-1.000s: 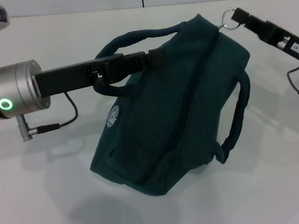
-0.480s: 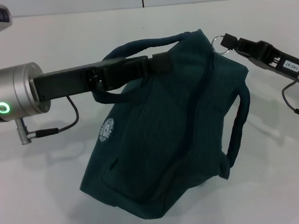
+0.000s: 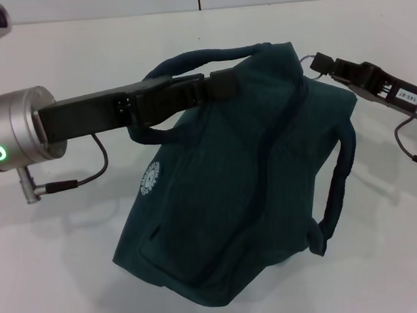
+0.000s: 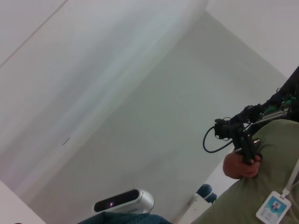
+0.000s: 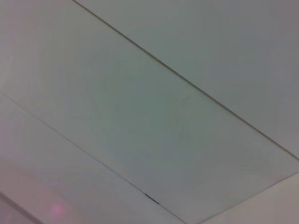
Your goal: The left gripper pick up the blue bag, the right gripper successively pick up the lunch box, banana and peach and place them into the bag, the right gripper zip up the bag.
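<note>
Blue bag [image 3: 232, 183] hanging mid-table, base on white table [image 3: 73, 266], bulging, zip seam looking shut. Vs a sec ago: ring pull [image 3: 308, 62] dragged back twd the bag's top corner, top sagging, so zip step prob. ending. Left gripper [image 3: 214, 84] clamped on handle [image 3: 194, 57]; right gripper [image 3: 323, 62] pinching ring. Soft matte cloth, rope-like handles, metal ring.

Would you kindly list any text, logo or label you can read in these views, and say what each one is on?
Round white emblem on the blue bag: lettering too small to read.
White label on the right gripper: characters blurred, unreadable.
ID badge on the person's lanyard, left wrist view: print too small to read.
Nothing else carries text.
</note>
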### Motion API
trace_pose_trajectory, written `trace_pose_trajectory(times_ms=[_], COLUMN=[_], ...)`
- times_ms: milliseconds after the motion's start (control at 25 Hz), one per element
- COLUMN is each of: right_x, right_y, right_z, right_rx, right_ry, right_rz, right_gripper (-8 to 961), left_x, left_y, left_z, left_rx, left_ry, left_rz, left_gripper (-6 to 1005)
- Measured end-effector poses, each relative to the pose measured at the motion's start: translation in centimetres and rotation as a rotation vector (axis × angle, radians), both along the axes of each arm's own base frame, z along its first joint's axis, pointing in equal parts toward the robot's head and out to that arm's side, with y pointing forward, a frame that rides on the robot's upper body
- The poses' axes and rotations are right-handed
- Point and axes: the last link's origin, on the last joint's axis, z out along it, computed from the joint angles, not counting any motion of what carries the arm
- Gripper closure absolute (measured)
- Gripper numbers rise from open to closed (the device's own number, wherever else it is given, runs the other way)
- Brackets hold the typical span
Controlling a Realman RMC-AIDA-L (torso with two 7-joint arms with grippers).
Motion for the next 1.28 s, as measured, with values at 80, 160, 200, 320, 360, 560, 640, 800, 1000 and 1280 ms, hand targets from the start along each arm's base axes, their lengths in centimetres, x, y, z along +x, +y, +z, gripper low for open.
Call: trace_pose_trajectory(times_ms=[80,160,200,320,360,560,640,800,1000,1280], right_x=[0.1,0.2,0.1,-0.1,-0.2,-0.6,-0.6,0.6,3.4,5.4], right_y=[0.1,0.1,0.1,0.2,0.2,0.1,0.1,0.0,-0.6,-1.6], right_z=[0.0,0.0,0.0,-0.1,-0.1,0.1,0.3,1.4,3.8,5.7], right_rx=[0.002,0.002,0.000,-0.003,-0.002,0.001,0.005,0.044,0.139,0.224], right_ry=[-0.003,-0.008,-0.010,-0.011,-0.010,0.009,0.016,0.035,0.059,0.085], right_rz=[-0.005,-0.009,-0.008,0.001,0.007,0.033,0.030,-0.016,-0.113,-0.165], right_gripper=[872,863,858,844,839,815,806,704,515,302], left_x=[0.0,0.1,0.1,0.0,-0.1,-0.6,-0.7,-1.1,-2.1,-3.0], left_y=[0.0,-0.1,-0.1,0.1,0.3,1.2,1.6,2.4,3.5,4.9], left_z=[-0.1,-0.1,-0.1,0.0,0.0,-0.4,-0.6,-0.8,-1.2,-1.9], left_rx=[-0.003,-0.006,-0.006,0.005,0.015,0.047,0.057,0.084,0.122,0.165], left_ry=[-0.009,-0.015,-0.016,-0.017,-0.014,0.002,0.009,0.033,0.074,0.131], left_rz=[0.001,-0.001,0.000,0.013,0.026,0.095,0.123,0.171,0.260,0.353], left_gripper=[960,960,960,961,961,962,962,962,957,913])
